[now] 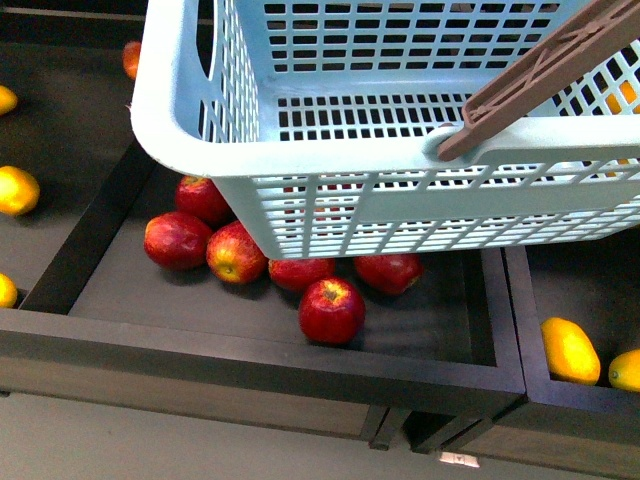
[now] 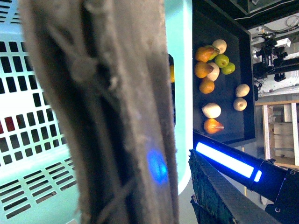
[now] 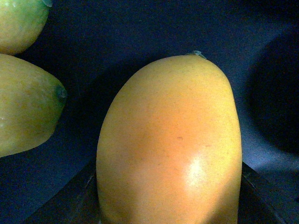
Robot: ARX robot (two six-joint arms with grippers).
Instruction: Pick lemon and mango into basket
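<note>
The light teal basket (image 1: 400, 200) hangs high over the bins and fills the top of the front view, its brownish handle (image 1: 540, 85) slanting up to the right. In the left wrist view that handle (image 2: 103, 112) sits in my left gripper (image 2: 182, 205), which is shut on it. My right gripper (image 3: 168, 212) is shut on an orange-yellow mango (image 3: 170, 144), held just above a dark bin floor. Yellow lemons (image 1: 17, 190) lie in the left bin. Neither arm shows in the front view.
Several red apples (image 1: 331, 310) lie in the middle bin under the basket. More mangoes (image 1: 568, 350) rest in the right bin. Two yellow-green fruits (image 3: 23, 112) lie beside the held mango. Dark wooden dividers (image 1: 515, 320) separate the bins. A far bin holds pears and oranges (image 2: 210, 70).
</note>
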